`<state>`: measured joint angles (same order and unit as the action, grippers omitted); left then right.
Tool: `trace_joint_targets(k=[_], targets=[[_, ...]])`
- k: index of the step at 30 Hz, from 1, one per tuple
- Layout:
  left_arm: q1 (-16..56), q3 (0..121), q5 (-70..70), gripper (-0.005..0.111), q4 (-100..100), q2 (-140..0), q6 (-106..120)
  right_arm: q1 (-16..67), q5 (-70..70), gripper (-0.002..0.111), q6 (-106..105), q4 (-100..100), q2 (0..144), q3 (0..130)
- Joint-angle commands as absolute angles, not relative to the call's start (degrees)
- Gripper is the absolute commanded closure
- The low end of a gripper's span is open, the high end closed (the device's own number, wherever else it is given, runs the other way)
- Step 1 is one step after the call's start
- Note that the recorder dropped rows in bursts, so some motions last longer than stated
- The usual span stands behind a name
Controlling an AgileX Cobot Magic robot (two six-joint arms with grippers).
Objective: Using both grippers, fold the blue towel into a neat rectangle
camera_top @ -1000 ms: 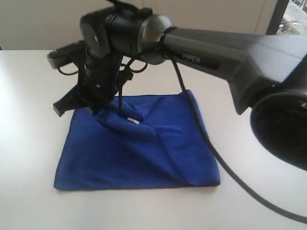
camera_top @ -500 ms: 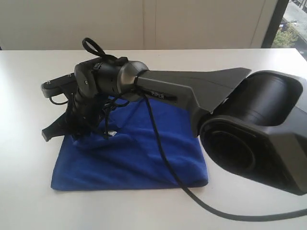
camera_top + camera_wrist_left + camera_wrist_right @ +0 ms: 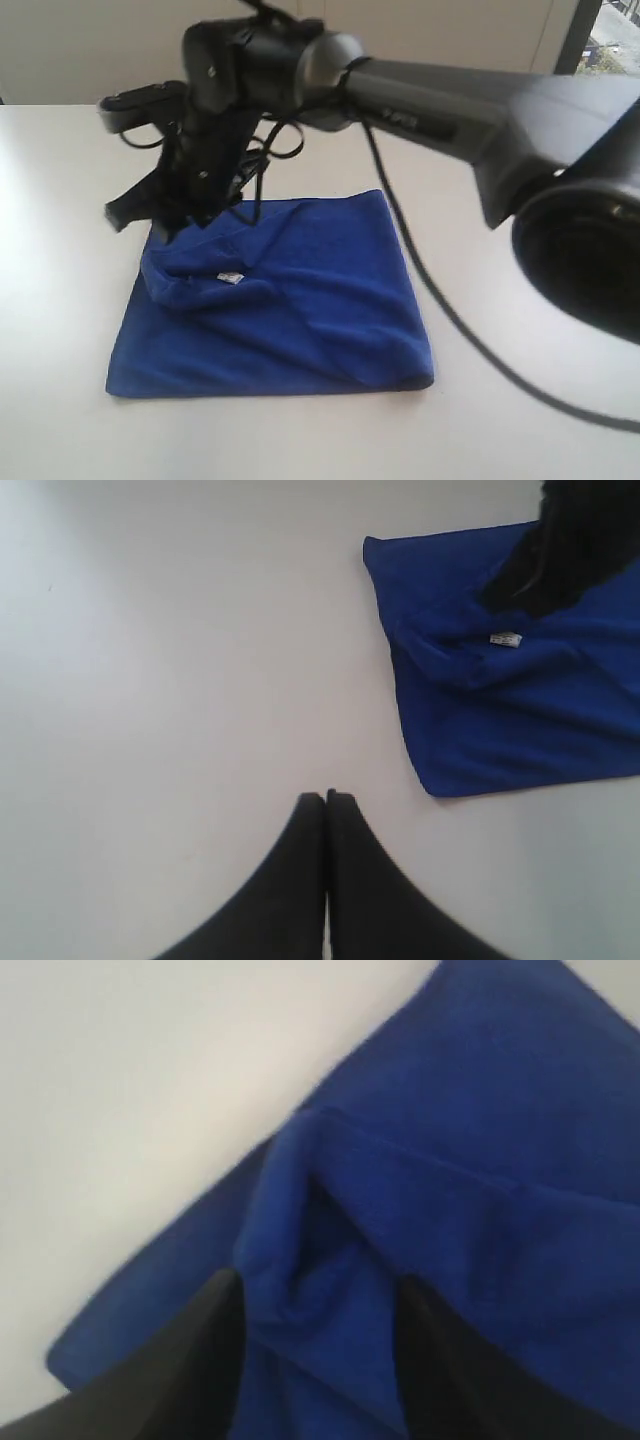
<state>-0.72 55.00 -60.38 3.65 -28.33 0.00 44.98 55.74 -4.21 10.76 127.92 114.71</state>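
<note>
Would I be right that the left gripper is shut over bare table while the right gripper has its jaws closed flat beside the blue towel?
Not quite: the right gripper has its jaws open in the air above the blue towel, as the right wrist view shows. The left gripper is indeed shut over bare table.

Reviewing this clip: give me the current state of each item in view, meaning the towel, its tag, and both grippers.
blue towel: lying on the white table, folded over, far-left corner bunched and lifted, not yet neat.
white tag: exposed on top of the towel, near the bunched corner.
right gripper: open, fingers empty, in the air above the towel's corner.
left gripper: shut, empty, over bare table away from the towel.
</note>
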Motion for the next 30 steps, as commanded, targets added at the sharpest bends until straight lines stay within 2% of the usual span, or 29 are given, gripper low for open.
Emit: trace_joint_targets(k=[1, 4, 10, 19, 25, 30], targets=[[-0.99, 54.61, -60.86, 0.107, 4.21, -28.00, 0.00, 36.99, 61.46, 0.082, -7.85, 6.51, 127.43, 114.18], [-0.99, 54.61, -60.86, 0.107, 4.21, -28.00, 0.00, 32.68, 59.00, 0.108, -7.85, 2.92, 128.20, 112.44], [-0.99, 54.61, -60.86, 0.107, 4.21, -28.00, 0.00, 26.28, 54.19, 0.108, -11.92, 2.70, 132.06, 111.77], [-0.99, 54.61, -60.86, 0.107, 4.21, -28.00, 0.00, 22.59, 48.86, 0.108, -13.18, -0.83, 137.96, 111.77], [-0.99, 54.61, -60.86, 0.107, 4.21, -28.00, 0.00, 20.90, 55.19, 0.108, -11.42, -4.45, 140.04, 111.77], [-0.99, 54.61, -60.86, 0.107, 4.21, -28.00, 0.00, 19.03, 66.20, 0.108, -3.51, -10.47, 140.04, 111.77]])
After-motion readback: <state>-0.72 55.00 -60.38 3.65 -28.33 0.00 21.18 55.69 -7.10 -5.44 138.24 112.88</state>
